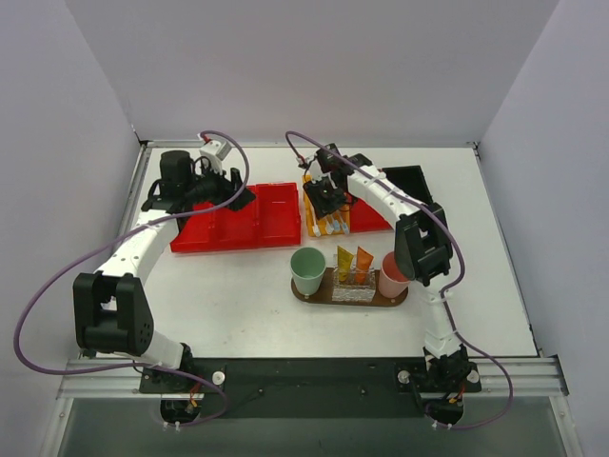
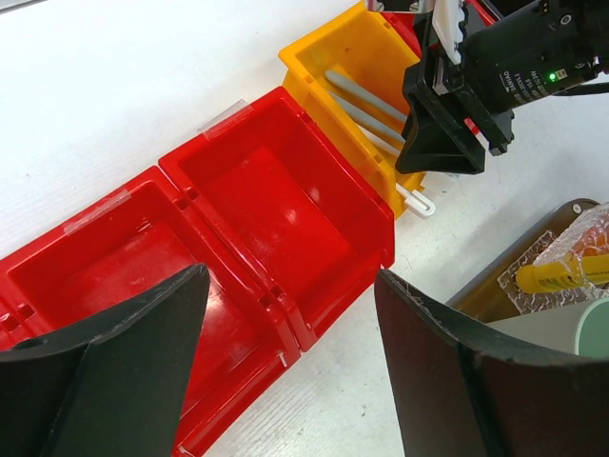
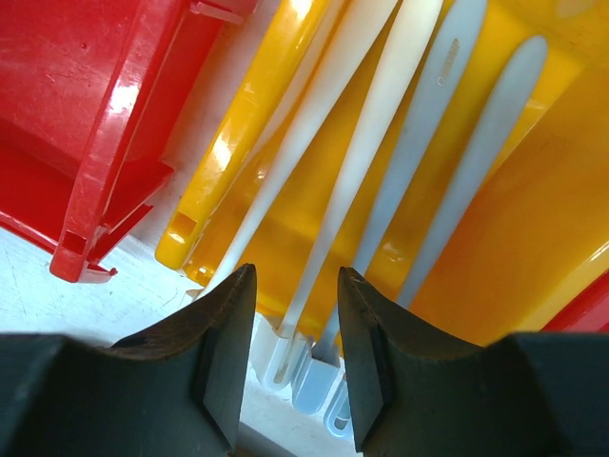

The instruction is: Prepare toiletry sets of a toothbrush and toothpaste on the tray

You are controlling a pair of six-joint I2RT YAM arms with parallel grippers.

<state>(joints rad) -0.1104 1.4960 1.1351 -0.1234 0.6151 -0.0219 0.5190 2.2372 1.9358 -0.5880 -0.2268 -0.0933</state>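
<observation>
Several slim white and pale blue toothbrushes (image 3: pixel 352 162) lie side by side in a yellow bin (image 1: pixel 328 217). My right gripper (image 3: pixel 295 286) hangs low over the bin's near end, its jaws part open around the ends of two toothbrushes without touching them. The dark brown oval tray (image 1: pixel 314 297) carries a green cup (image 1: pixel 307 271), a clear cup (image 1: pixel 354 286) and a pink cup (image 1: pixel 392 276). A yellow and an orange toothpaste tube (image 1: pixel 353 261) stand in the clear cup. My left gripper (image 2: pixel 290 286) is open and empty above the red bins (image 2: pixel 266 209).
Red bins (image 1: pixel 238 224) sit in a row left of the yellow bin. A black bin (image 1: pixel 409 181) stands at the back right. White walls enclose the table on three sides. The right arm (image 1: pixel 400 205) reaches over the tray's far side.
</observation>
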